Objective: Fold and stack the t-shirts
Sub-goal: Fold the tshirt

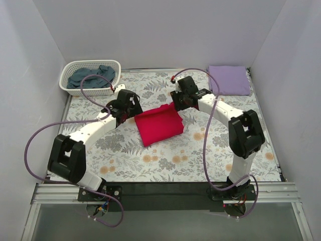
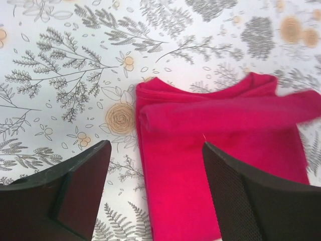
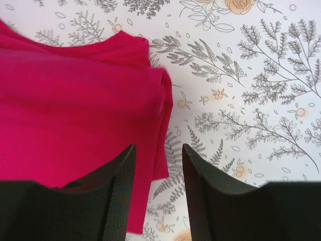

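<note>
Your left tool (image 2: pixel 155 146) and right tool (image 3: pixel 159 148) hang released, flanking the folded crimson red cloth tee (image 1: pixel 158 124). Not yet ready to stack on the pale lavender cloth tee (image 1: pixel 229 79) at 1 o'clock.

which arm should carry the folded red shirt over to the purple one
Right, likely: the lavender shirt lies in the far right corner, on that arm's side, and the right claw hangs open over the edge of the red shirt.

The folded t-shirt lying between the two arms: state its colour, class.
The t-shirt is plain crimson red; the left wrist view shows it best.
</note>
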Action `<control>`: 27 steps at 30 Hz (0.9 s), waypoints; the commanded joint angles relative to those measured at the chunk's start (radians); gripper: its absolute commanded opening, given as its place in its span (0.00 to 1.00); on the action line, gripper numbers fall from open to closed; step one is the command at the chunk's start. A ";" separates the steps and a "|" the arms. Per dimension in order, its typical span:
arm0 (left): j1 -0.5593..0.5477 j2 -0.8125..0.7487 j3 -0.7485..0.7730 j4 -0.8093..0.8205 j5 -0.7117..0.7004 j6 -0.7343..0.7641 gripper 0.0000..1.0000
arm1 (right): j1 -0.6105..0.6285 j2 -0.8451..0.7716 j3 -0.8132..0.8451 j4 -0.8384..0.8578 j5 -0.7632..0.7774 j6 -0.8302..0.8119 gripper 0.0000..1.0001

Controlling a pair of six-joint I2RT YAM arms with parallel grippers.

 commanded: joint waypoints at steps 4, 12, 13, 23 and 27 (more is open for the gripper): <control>-0.040 -0.125 -0.071 -0.023 0.059 0.019 0.53 | 0.000 -0.168 -0.158 0.126 -0.068 0.014 0.42; -0.057 0.004 -0.032 0.006 0.077 0.015 0.34 | 0.000 -0.155 -0.226 0.180 -0.177 0.031 0.41; -0.057 0.041 -0.015 0.008 0.054 0.015 0.33 | 0.000 -0.155 -0.232 0.186 -0.182 0.036 0.41; -0.057 0.182 -0.010 0.029 0.114 -0.038 0.31 | -0.001 -0.165 -0.413 0.275 -0.292 0.122 0.39; -0.058 0.139 -0.103 0.031 0.146 -0.039 0.31 | 0.010 -0.206 -0.515 0.267 -0.341 0.157 0.37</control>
